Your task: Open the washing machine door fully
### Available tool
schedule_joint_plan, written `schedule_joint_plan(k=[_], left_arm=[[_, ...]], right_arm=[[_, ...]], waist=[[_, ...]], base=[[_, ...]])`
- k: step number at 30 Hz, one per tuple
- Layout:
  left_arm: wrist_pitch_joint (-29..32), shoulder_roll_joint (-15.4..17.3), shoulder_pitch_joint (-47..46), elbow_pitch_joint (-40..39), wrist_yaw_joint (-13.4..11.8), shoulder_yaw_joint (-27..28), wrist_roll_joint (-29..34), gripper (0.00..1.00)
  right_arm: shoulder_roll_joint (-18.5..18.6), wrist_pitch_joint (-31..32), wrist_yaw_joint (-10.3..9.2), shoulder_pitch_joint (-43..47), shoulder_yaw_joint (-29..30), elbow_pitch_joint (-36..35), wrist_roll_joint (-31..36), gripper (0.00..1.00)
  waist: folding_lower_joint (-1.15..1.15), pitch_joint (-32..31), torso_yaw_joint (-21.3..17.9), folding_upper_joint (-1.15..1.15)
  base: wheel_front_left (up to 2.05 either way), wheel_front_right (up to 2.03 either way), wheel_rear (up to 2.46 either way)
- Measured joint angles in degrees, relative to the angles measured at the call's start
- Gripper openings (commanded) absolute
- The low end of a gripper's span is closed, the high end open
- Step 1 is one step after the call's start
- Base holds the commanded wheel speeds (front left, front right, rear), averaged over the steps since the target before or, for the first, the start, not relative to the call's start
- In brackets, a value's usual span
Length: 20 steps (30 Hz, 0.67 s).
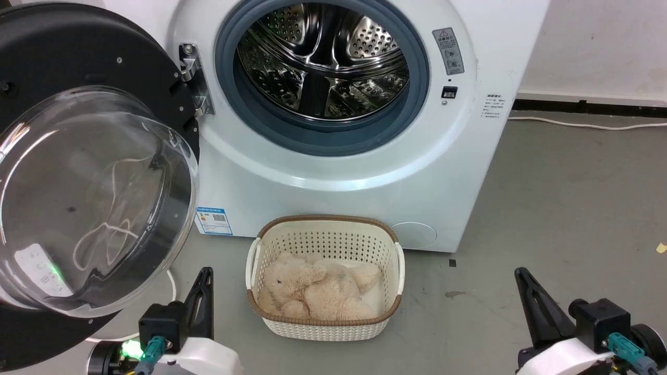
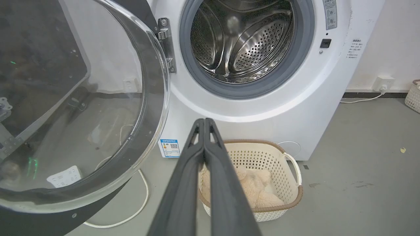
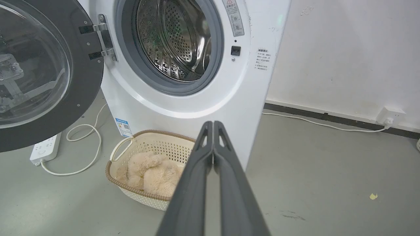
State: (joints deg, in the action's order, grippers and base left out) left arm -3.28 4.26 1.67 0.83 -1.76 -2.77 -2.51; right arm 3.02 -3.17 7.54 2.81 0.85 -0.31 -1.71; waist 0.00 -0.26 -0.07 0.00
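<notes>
from my head camera, the washing machine door [image 1: 88, 182] stands swung wide to the left of the washing machine [image 1: 365, 172], its glass bowl bulging towards me. the steel drum [image 1: 323, 57] is exposed. my left gripper [image 2: 204, 121] and right gripper [image 3: 213, 124] sit low, fingers pressed together, gripping nothing. a cream basket [image 1: 325, 237] with a plush toy [image 1: 318, 289] sits on the floor just before the machine.

Light: bright, even, diffuse indoor; no hard shadows, only faint soft shade on floor [image 1: 547, 208] round basket [image 1: 325, 330].
Glare: specular spots on steel drum [image 1: 323, 57]; pale reflections + green glint [image 1: 52, 271] in glass of washing machine door [image 1: 94, 208].
Focus: sharp throughout.
Distortion: wrist views wide-angle; washing machine [image 3: 229, 108] edges lean & bow nr frame borders.
</notes>
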Motion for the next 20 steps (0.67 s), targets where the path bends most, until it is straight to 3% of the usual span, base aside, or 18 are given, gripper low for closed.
schedule_joint_plan(k=[20], left_arm=[[2.38,-1.20,-0.55,-0.48,1.27,2.01,1.72,0.00]], right_arm=[[0.00,2.57,0.00,-1.44,-0.66,0.14,0.88,0.00]], waist=[[0.00,0.21,0.05,0.00]], base=[[0.00,0.00,0.00]])
